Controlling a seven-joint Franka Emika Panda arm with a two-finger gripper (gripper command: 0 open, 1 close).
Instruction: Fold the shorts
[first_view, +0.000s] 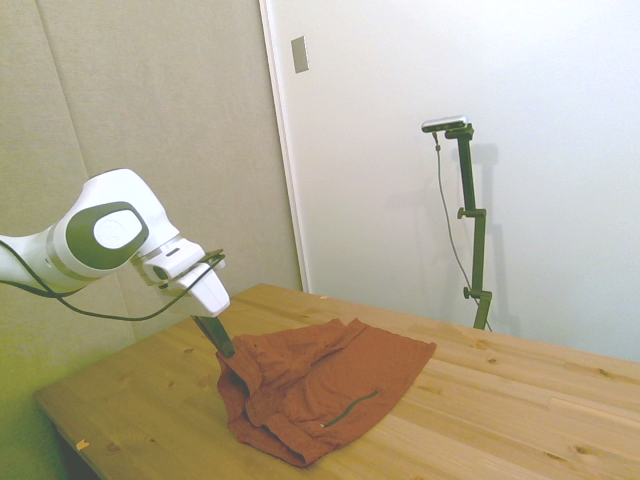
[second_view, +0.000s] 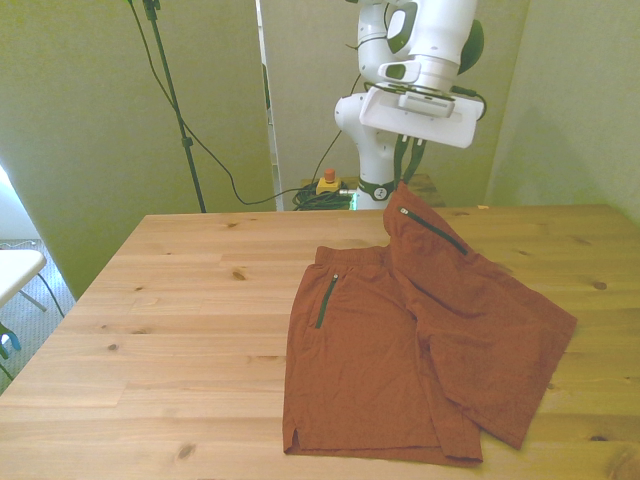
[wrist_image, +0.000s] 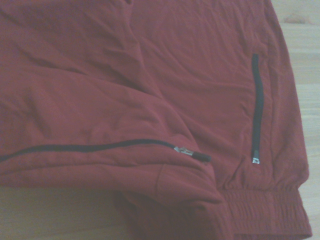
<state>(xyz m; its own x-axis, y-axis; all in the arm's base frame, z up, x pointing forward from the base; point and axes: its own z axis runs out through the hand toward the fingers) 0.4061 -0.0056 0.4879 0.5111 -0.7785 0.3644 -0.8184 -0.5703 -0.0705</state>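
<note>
The shorts (second_view: 420, 340) lie on the wooden table (second_view: 180, 330), toward the front view's right. One waistband corner (second_view: 400, 195) is raised off the surface, which I read as the start of a fold. From that corner the fabric drapes down in a slack ridge across the flat leg. I see two dark pocket zippers: one (second_view: 326, 300) on the flat panel, the other (second_view: 432, 228) running along the lifted flap. The wrist view shows both zippers and the elastic waistband (wrist_image: 265, 212) close up. The gripper (first_view: 222, 345) meets the cloth at the raised corner. I judge its jaws closed on the fabric, since the corner hangs from them. I would carry this corner across the flat panel.
</note>
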